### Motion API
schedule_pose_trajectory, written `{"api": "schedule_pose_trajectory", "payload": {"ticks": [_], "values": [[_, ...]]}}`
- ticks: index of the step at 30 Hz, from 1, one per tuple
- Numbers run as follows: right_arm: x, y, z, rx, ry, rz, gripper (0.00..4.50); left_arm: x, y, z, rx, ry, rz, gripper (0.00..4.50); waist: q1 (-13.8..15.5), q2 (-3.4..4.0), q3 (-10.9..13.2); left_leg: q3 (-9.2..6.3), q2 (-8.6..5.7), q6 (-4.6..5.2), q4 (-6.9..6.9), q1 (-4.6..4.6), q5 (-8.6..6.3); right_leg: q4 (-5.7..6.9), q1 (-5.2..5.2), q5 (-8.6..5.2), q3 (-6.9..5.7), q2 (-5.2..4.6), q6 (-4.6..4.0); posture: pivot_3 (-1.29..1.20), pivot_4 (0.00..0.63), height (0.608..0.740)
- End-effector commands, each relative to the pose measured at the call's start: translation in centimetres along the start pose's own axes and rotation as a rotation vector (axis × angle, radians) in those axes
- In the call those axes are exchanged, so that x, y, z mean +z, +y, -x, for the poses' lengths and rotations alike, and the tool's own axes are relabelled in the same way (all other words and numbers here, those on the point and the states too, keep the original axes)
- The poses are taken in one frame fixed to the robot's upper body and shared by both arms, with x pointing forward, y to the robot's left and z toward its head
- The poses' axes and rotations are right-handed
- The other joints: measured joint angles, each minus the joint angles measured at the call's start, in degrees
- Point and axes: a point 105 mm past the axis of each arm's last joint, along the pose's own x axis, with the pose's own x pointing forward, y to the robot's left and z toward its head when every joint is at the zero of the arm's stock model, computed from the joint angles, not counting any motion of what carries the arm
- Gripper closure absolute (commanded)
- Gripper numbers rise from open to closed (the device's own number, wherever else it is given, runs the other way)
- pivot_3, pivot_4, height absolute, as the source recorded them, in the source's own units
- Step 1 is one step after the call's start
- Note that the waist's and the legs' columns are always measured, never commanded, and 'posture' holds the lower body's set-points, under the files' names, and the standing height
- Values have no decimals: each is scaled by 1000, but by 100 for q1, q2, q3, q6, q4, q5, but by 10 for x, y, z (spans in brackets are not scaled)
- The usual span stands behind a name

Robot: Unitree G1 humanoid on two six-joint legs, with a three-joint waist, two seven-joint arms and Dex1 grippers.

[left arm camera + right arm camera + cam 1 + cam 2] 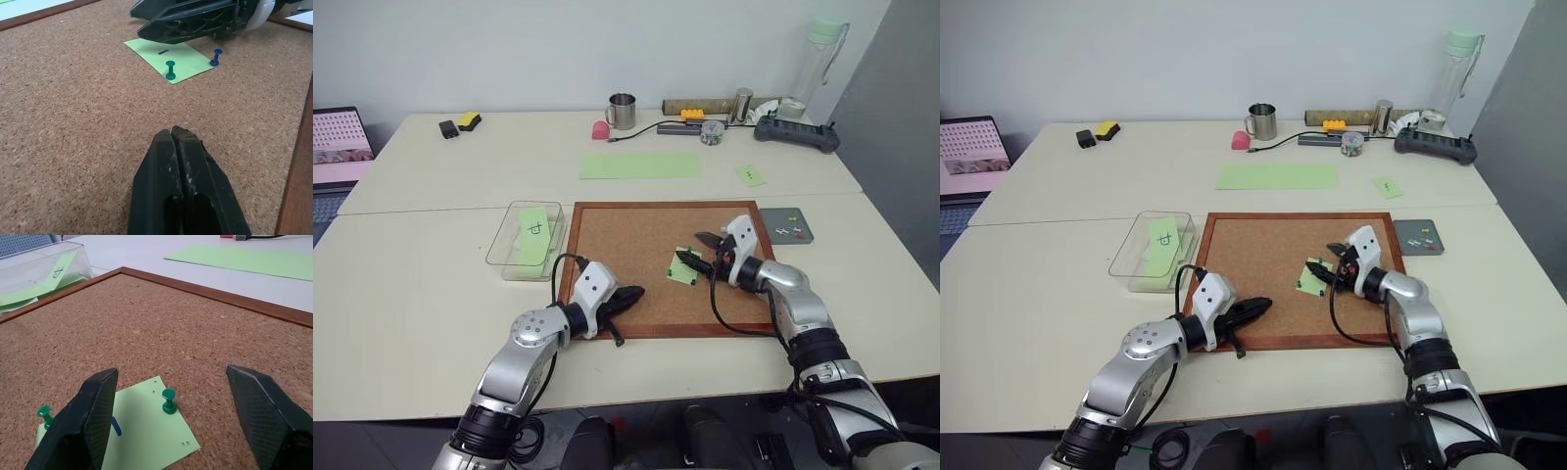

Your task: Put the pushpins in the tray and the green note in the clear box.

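The green note (683, 267) lies on the corkboard (626, 245), pinned by three pushpins (168, 400) (45, 414) with small dark heads. My right gripper (693, 247) is open and held low over the note, one finger above it and the other past its far edge, with one pushpin standing between the fingers (98, 411). My left gripper (639, 291) is shut and empty, resting low over the board's near edge and pointing at the note. The dark grey tray (800, 235) sits right of the board with a few pins in it. The clear box (499, 257) stands left of the board.
Inside the clear box lies a green note (534, 233) with a black handwritten character. Behind the board are a long pale green strip (640, 164) and another small green note (751, 175). A metal mug (622, 111), power strip (795, 132) and bottle (822, 49) line the far edge.
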Motion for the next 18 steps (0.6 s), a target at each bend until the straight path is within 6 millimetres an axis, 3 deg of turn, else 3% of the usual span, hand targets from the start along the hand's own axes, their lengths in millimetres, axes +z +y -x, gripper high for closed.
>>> {"api": "schedule_pose_trajectory", "payload": {"ticks": [1, 15, 18], "values": [[2, 1, -3, 6, -6, 21, 1523, -16, -7, 0, -11, 59, 21, 4500, -1, 0, -1, 0, 0, 0, 0, 0, 0, 0, 0, 0, 0, 0, 0, 0, 150, 740], [-3, 9, -3, 52, 13, 95, 4417, -17, -7, 2, -11, 63, 21, 4500, -11, 2, -5, 1, 0, 0, -1, 3, 0, 0, 2, 0, 1, 0, 0, 0, 150, 740], [-3, 11, -2, 63, 17, 113, 4471, -17, -7, 1, -12, 64, 19, 4500, -10, 2, -5, 0, 0, 0, -2, 3, 0, -1, 2, 0, 1, 0, 0, 0, 150, 740]]}}
